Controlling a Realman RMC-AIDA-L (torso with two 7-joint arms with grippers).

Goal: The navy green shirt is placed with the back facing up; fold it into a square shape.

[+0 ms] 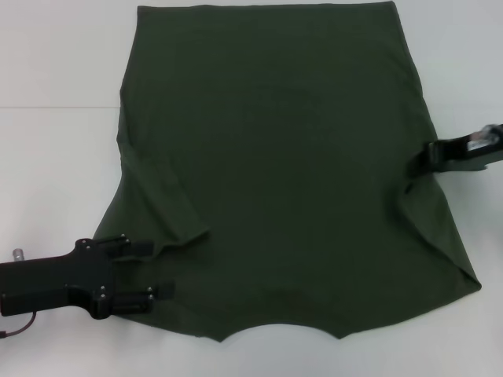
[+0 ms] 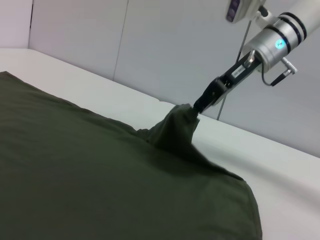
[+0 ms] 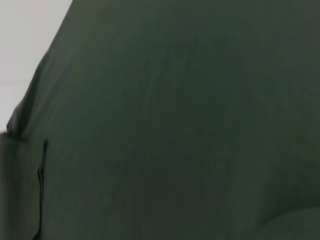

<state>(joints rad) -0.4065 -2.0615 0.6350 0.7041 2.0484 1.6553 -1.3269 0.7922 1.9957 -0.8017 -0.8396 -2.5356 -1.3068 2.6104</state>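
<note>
The left gripper [image 1: 157,269] lies low at the lower left with fingers spread apart, while the right gripper [image 1: 415,163] at the right edge is pinched closed on the shirt [image 1: 275,173]

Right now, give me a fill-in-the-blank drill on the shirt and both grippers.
1. The right gripper is shut on the shirt's ____ edge.
2. There the cloth is pulled ____ off the table.
3. The left gripper is ____, at the shirt's left edge.

Missing words: right; up; open
</note>
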